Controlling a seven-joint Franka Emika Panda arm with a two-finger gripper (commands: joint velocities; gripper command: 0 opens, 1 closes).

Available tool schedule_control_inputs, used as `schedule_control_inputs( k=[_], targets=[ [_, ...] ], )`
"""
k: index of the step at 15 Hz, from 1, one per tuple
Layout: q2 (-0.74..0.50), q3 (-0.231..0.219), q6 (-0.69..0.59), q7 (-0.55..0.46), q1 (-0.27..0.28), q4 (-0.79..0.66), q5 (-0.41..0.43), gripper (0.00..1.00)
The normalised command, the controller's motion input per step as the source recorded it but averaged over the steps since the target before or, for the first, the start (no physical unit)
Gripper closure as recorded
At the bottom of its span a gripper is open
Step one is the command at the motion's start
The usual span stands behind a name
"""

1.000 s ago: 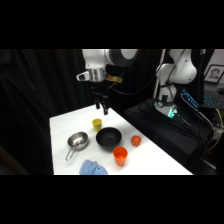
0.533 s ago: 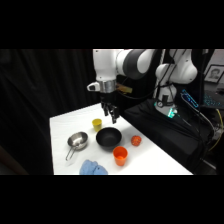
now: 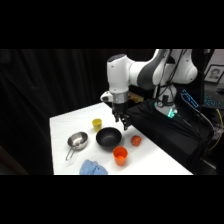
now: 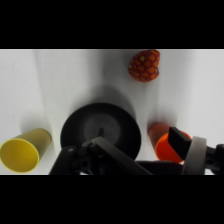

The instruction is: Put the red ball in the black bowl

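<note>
The red ball (image 3: 135,140) lies on the white table just right of the black bowl (image 3: 108,137). My gripper (image 3: 121,121) hangs above the bowl's far right rim, between bowl and ball, touching neither. In the wrist view the black bowl (image 4: 100,129) sits at centre, and the red ball (image 4: 144,65), patterned with small orange spots, lies beyond it at the top. My gripper (image 4: 124,146) is open and holds nothing.
A yellow cup (image 3: 97,123) stands behind the bowl and an orange cup (image 3: 120,155) in front of it. A steel pan (image 3: 77,141) with a handle lies to the left, with a blue cloth (image 3: 92,168) at the front edge. Black equipment borders the table's right side.
The arm has swung right and down, bringing the gripper from above the yellow cup to above the bowl's right rim. The objects have not moved.
</note>
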Motion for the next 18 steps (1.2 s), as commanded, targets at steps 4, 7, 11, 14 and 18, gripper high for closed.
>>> schedule_control_inputs(
  k=[4, 7, 11, 14, 18],
  targets=[
    [-0.03, 0.069, 0.37, 0.06, 0.064, -0.25, 0.153, 0.00],
    [0.03, 0.060, 0.38, 0.06, 0.052, -0.21, 0.152, 0.00],
    [0.05, 0.068, 0.35, 0.11, 0.063, -0.18, 0.108, 0.00],
    [0.09, 0.068, 0.33, 0.07, 0.060, -0.13, 0.107, 0.00],
    [0.11, 0.076, 0.29, 0.02, 0.047, -0.11, 0.132, 0.00]
  ],
)
